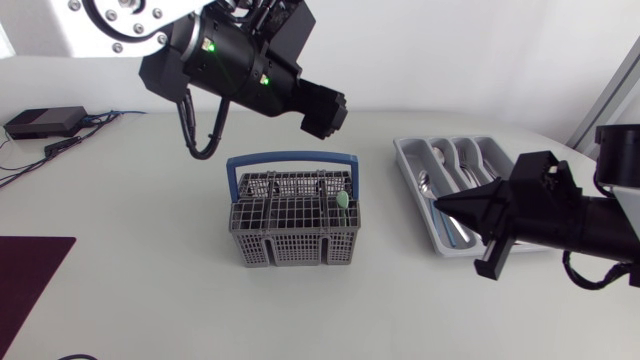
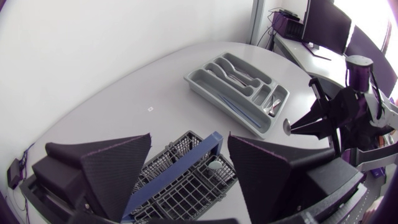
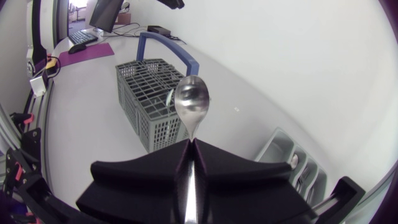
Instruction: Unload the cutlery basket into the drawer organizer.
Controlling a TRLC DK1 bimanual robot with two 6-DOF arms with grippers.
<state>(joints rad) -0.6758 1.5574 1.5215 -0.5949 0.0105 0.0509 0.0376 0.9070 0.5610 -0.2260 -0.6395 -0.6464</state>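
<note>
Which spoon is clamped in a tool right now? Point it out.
The spoon in the right tool, which is shut on its handle, with the bowl sticking out ahead. The other spoons lie flat in the grey tray.

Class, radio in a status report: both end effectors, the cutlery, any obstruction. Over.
Left end effector open, above cutlery basket. Right end effector shut on spoon, at drawer organizer. No obstruction seen.

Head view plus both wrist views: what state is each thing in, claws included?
Basket: upright on table, handle up, not yet empty.
Green utensil: standing in basket.
Spoon: clamped in right claw, bowl sticking out ahead.
Organizer: flat on table, cutlery in several compartments.
Left claw: open, above basket.
Right claw: shut on spoon.
</note>
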